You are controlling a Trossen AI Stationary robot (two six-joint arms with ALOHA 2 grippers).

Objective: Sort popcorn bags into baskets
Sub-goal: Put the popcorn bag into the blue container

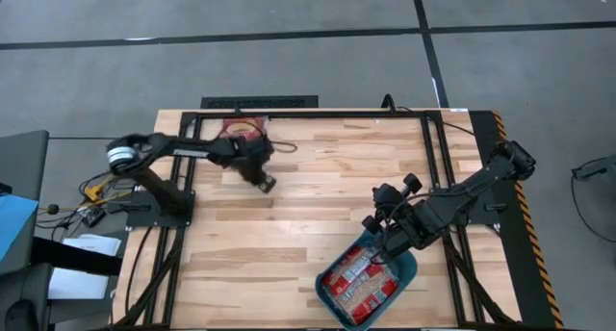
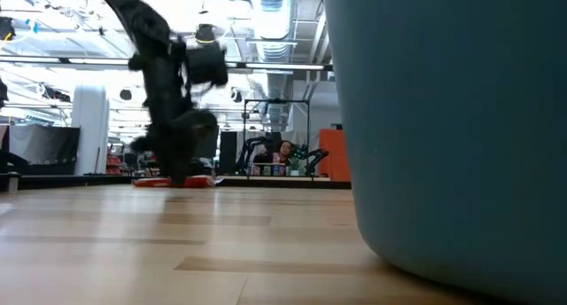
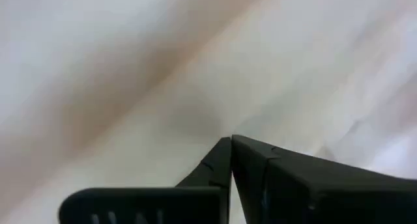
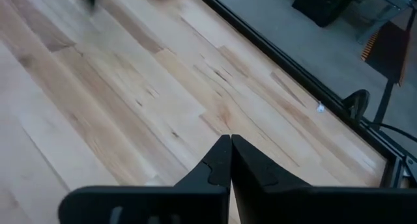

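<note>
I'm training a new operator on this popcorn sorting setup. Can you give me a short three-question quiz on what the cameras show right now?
1. True or false: the teal tub already has red popcorn bags in it.
2. Which gripper is over the tub's far rim? A) left gripper B) right gripper C) neither
3. Fill in: one red bag lies outside the tub, near the table's far edge, right beside the ____ gripper.

Key
1. True; several bags lie flat inside.
2. B; the right gripper hangs at the tub's rim, fingers shut and empty in the right wrist view.
3. Left; the left gripper is moving just on the near side of that bag, fingers shut.
</note>
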